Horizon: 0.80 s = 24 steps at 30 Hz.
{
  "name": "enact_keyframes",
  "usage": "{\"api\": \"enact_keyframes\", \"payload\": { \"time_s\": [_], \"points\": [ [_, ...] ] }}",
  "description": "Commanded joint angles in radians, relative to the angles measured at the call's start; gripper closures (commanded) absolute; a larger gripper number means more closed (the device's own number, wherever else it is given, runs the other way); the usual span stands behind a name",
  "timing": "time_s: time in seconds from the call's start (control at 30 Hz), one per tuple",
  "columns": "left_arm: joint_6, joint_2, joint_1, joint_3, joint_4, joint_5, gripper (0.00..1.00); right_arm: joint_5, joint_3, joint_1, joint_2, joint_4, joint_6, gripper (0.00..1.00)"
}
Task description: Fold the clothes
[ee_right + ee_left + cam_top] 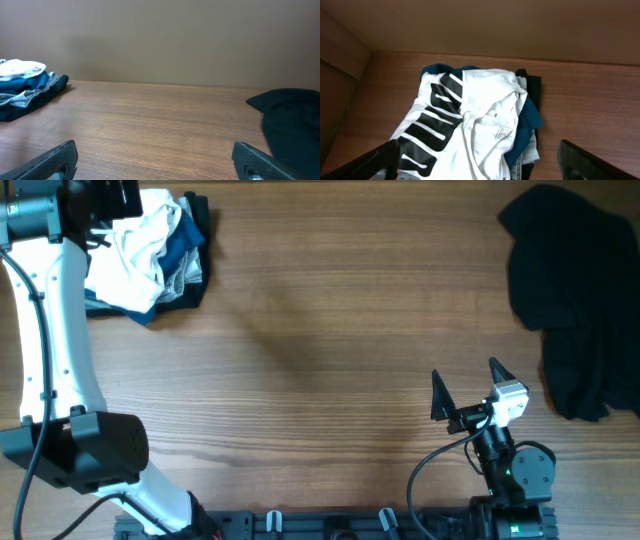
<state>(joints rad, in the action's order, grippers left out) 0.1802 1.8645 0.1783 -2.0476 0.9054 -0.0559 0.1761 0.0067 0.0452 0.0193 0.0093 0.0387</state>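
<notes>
Left claw [479,146] hangs spread apart directly over the crumpled white T-shirt [480,100], which tops a blue garment [531,117]. Right claw [466,370], apart and empty, and the black garment [570,290] sit well away from that T-shirt. Judgement: nothing folded; everything remains.

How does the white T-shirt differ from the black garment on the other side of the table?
The white T-shirt bears black striped lettering; the black garment is plain. The T-shirt tops a pile with a blue garment; the black garment lies alone. The open left gripper hangs over the T-shirt; the right gripper stands apart from the black garment. Both lie crumpled, unfolded.
</notes>
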Motion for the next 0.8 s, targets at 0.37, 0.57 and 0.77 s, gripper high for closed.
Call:
{"api": "enact_keyframes", "payload": {
  "time_s": [0.37, 0.57, 0.77],
  "points": [
    [0.04, 0.0, 0.004, 0.003, -0.002, -0.032, 0.0, 0.016, -0.002, 0.004, -0.009, 0.006, -0.01, 0.0],
    [0.04, -0.061, -0.04, 0.003, -0.002, -0.032, 0.0, 0.016, -0.002, 0.004, -0.009, 0.006, -0.01, 0.0],
    [0.044, -0.214, -0.056, 0.003, 0.124, -0.04, 0.0, 0.016, -0.002, 0.004, -0.009, 0.006, -0.01, 0.0]
  ]
}}
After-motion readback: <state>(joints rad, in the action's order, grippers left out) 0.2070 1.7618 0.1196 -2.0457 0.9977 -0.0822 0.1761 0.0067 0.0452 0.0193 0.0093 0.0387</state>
